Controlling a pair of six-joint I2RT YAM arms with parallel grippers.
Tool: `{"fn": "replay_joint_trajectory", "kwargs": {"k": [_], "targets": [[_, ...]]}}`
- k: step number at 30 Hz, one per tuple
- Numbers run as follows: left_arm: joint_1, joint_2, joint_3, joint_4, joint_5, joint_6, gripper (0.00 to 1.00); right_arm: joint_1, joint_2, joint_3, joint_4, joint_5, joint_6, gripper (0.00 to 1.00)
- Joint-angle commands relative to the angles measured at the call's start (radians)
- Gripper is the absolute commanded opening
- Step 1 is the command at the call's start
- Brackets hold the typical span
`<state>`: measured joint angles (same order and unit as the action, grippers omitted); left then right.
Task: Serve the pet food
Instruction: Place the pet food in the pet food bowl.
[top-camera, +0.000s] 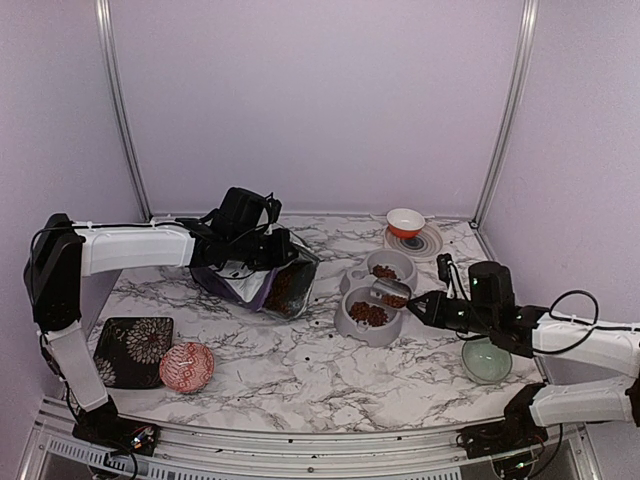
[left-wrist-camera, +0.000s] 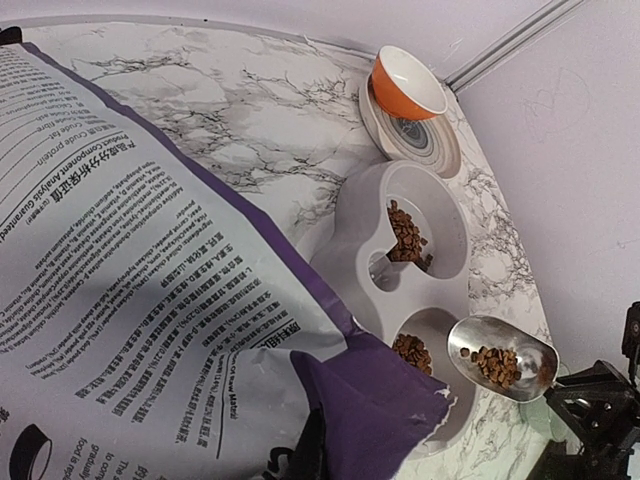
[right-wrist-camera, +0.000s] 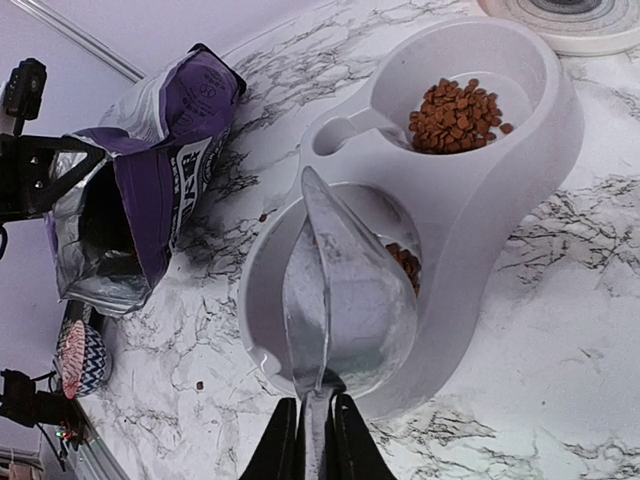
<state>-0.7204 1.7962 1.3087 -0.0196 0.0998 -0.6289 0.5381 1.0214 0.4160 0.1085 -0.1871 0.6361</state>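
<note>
Above feeder (top-camera: 352, 322): right gripper (right-wrist-camera: 318, 425) pinching scoop (left-wrist-camera: 468, 340); kibble (left-wrist-camera: 405, 235) in scoop, 2 bowls (right-wrist-camera: 522, 90); left gripper (top-camera: 262, 258) clamping bag (left-wrist-camera: 150, 300).

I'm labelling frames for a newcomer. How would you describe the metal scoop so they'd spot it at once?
Find the grey double-bowl feeder right of centre on the marble table. The scoop hangs over it, handle pinched in the right gripper. Unlike the bowls nearby, it is shiny metal, holding a few kibble pellets.

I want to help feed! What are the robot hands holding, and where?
The right gripper pinches the scoop by its handle; the left gripper holds the bag by its open edge.
</note>
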Motion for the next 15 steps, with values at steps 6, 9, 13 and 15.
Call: {"fn": "replay_joint_trajectory", "kwargs": {"k": [6, 9, 13, 15], "targets": [[0.019, -0.008, -0.003, 0.106, -0.007, -0.005, 0.00, -0.008, 0.036, 0.097, -0.133, 0.056, -0.095, 0.00], [0.018, -0.008, -0.011, 0.114, -0.003, -0.008, 0.00, -0.008, 0.047, 0.115, -0.157, 0.064, -0.118, 0.00], [0.019, -0.010, -0.021, 0.120, -0.002, -0.012, 0.00, -0.007, 0.062, 0.148, -0.206, 0.085, -0.159, 0.00], [0.018, -0.014, -0.028, 0.124, -0.004, -0.015, 0.00, -0.006, 0.073, 0.168, -0.233, 0.093, -0.174, 0.00]]}}
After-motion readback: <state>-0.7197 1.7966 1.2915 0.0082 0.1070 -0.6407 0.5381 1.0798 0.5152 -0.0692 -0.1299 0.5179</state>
